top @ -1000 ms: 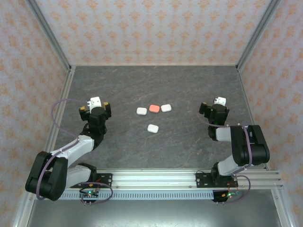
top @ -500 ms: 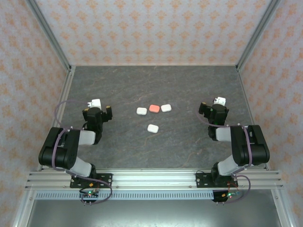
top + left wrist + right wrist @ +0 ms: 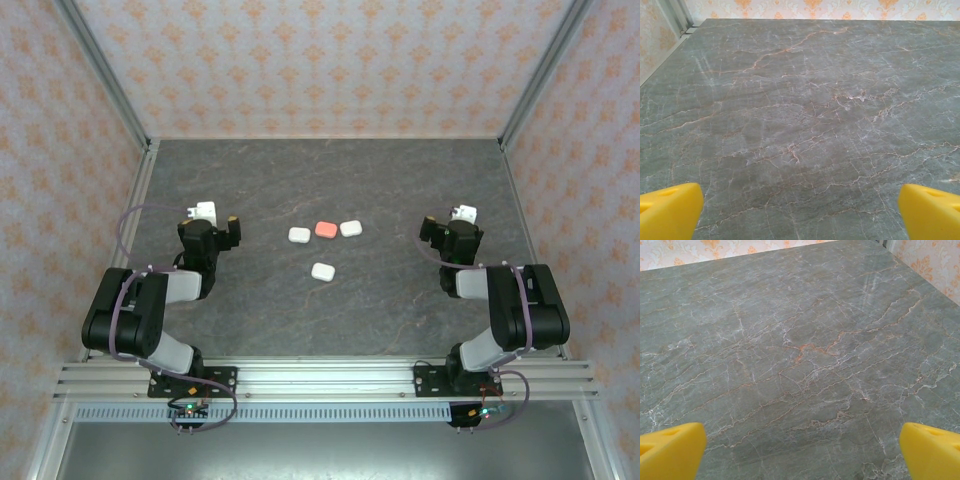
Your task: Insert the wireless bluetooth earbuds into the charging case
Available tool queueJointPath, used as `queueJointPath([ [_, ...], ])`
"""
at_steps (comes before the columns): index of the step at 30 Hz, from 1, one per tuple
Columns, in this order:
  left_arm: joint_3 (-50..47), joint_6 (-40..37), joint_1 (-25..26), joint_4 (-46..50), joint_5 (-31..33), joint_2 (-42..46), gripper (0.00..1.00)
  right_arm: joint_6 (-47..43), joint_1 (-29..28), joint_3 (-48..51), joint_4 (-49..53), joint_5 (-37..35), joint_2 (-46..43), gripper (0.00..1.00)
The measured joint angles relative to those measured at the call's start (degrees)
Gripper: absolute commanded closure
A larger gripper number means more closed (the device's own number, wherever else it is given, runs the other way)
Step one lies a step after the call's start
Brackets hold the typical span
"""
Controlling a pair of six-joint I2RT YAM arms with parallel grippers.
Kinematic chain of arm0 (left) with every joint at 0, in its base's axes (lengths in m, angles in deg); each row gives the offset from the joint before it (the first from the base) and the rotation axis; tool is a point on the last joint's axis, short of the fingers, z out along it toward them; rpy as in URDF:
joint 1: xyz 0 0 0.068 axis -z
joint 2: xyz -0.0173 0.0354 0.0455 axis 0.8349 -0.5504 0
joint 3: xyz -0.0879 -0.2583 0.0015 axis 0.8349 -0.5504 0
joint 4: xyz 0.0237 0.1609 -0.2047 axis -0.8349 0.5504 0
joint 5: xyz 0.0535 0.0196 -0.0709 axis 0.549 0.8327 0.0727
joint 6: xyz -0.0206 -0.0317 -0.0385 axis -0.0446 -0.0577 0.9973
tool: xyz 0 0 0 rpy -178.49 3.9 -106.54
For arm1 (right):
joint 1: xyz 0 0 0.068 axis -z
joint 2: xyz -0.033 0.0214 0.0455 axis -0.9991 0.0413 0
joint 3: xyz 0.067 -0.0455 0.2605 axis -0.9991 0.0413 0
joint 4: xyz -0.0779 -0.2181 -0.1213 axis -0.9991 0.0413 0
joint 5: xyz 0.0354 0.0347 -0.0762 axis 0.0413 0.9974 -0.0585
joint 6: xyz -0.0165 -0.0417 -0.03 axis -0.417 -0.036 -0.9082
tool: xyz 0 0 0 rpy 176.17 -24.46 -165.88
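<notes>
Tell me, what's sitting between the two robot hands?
In the top view, three white cases and one pink case lie on the table between the left gripper and the right gripper.

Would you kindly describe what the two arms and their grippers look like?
The left arm and right arm share one build: chunky black joints linked by pale grey-white segments, with a thin purple cable looping alongside. A small white camera block sits at each wrist. The left gripper and right gripper have bright yellow, smooth, wedge-shaped fingers.
</notes>
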Motion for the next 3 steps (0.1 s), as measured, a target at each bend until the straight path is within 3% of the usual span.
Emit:
queueJointPath([
  [3, 0.0, 0.0, 0.0, 0.0, -0.02, 0.0, 0.0, 0.0, 0.0, 0.0, 0.0, 0.0, 0.0, 0.01],
])
